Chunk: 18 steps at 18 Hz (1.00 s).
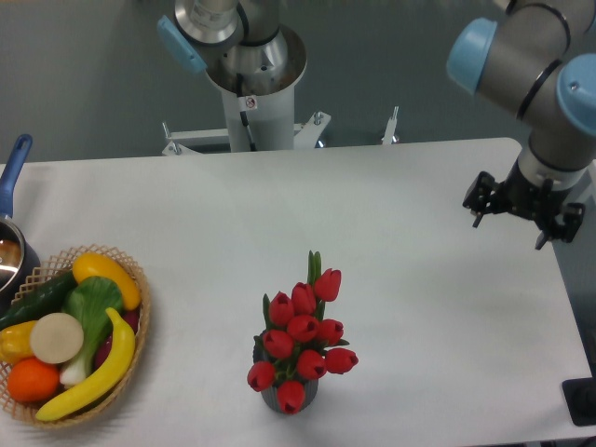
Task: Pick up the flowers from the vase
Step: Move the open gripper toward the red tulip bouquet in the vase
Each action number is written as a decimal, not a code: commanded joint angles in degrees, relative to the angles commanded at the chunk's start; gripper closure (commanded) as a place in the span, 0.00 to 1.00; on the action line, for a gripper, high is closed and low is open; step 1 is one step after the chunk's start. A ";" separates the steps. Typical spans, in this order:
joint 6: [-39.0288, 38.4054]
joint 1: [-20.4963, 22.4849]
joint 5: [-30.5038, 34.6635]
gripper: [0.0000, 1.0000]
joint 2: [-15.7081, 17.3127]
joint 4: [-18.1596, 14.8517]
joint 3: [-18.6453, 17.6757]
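The flowers (300, 340), a bunch of red tulip buds with green leaves, stand upright in the vase (310, 395) near the table's front edge, a little left of centre. The vase is small and dark grey, and the blooms hide most of it. My gripper (512, 228) hangs over the right side of the table, far to the right of the flowers and further back. Its black fingers are spread apart with nothing between them.
A wicker basket (140, 349) with toy fruit and vegetables sits at the front left. A pot with a blue handle (13, 163) is at the far left edge. The arm's base column (251, 93) stands behind the table. The table's right edge runs just under my gripper.
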 joint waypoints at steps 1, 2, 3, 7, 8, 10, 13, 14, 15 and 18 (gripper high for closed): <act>0.00 -0.35 0.09 0.00 0.00 0.00 -0.26; 0.00 -0.35 0.18 0.00 0.00 0.00 -0.35; 0.00 -0.53 0.26 0.00 0.00 0.00 -0.62; 0.88 -1.93 0.00 0.00 0.53 1.40 -1.41; 0.79 -2.54 0.09 0.00 0.61 3.84 -1.93; 0.09 -4.30 0.44 0.00 0.70 8.85 -5.78; -0.88 -4.75 -3.06 0.00 3.16 18.34 -14.30; -2.27 -5.01 -4.99 0.00 4.12 20.81 -17.20; -3.59 -5.27 -6.49 0.00 6.31 22.48 -20.36; -3.69 -6.06 -9.73 0.00 10.19 24.26 -25.40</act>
